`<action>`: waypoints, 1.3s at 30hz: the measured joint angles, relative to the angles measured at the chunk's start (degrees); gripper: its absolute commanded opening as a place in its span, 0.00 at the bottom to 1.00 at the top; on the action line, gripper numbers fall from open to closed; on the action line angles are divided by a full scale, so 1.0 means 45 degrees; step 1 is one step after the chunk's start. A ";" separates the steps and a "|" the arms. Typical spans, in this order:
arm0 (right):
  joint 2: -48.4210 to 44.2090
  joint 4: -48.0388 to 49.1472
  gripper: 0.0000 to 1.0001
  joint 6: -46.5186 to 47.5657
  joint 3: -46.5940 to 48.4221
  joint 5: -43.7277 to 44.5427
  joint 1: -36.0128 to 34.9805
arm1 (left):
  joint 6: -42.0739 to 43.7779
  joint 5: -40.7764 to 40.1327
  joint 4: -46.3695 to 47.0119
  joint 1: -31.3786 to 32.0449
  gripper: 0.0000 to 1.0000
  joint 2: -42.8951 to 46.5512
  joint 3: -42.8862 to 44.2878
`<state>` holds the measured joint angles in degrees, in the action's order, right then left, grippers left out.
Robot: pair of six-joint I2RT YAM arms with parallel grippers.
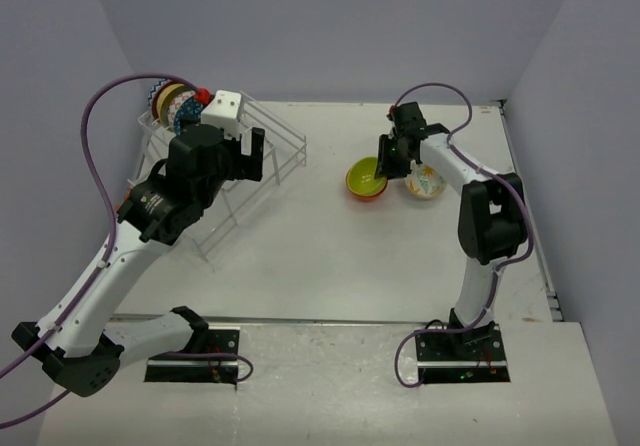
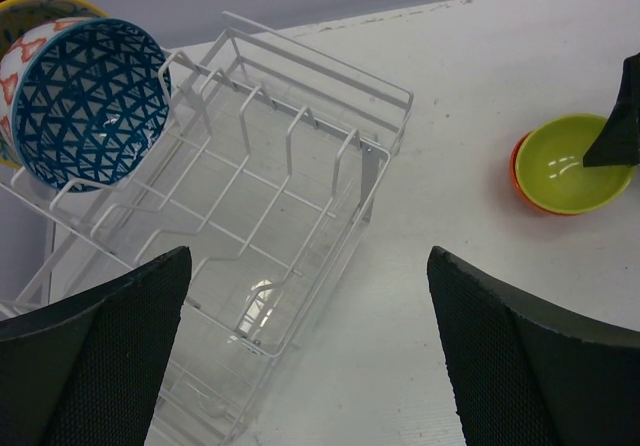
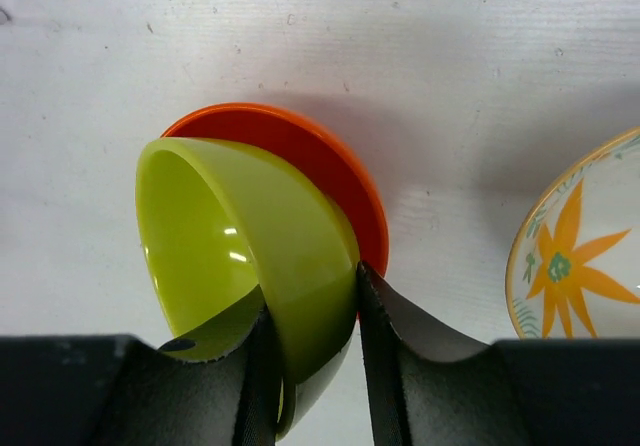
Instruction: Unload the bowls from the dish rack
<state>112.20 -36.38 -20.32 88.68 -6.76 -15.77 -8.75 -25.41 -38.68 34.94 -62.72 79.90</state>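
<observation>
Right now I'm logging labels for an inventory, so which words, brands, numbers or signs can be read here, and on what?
None: no readable text in any view.
Blue-triangle-patterned round bowl in the white wire dish rack: pattern only.
Glossy lime-green round bowl, plain orange-red round bowl, white round bowl with orange flower: no lettering.
Black arm base plates: any marking too small to read.

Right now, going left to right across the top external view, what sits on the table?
White wire dish rack holding upright patterned bowls → round lime-green bowl nested in a plain orange-red bowl → white bowl with an orange flower.
</observation>
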 measured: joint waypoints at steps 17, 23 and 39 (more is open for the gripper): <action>-0.0117 -0.0024 0.25 0.0068 0.0000 0.0272 0.0000 | 0.0189 -0.0092 0.0005 0.0000 1.00 0.0005 -0.0223; -0.0199 0.0005 0.26 0.0063 -0.0160 0.0272 0.0000 | 0.0185 -0.0330 0.0087 -0.0199 1.00 -0.0068 -0.0233; -0.7227 0.0180 0.72 0.0063 -0.1598 0.0627 0.0000 | 0.3157 -0.6674 0.0622 -0.1365 1.00 -0.3385 0.2642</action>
<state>79.68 -35.57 -20.03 81.49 -3.95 -15.77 5.45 -55.44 -35.88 28.80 -77.95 91.79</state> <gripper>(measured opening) 0.712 0.997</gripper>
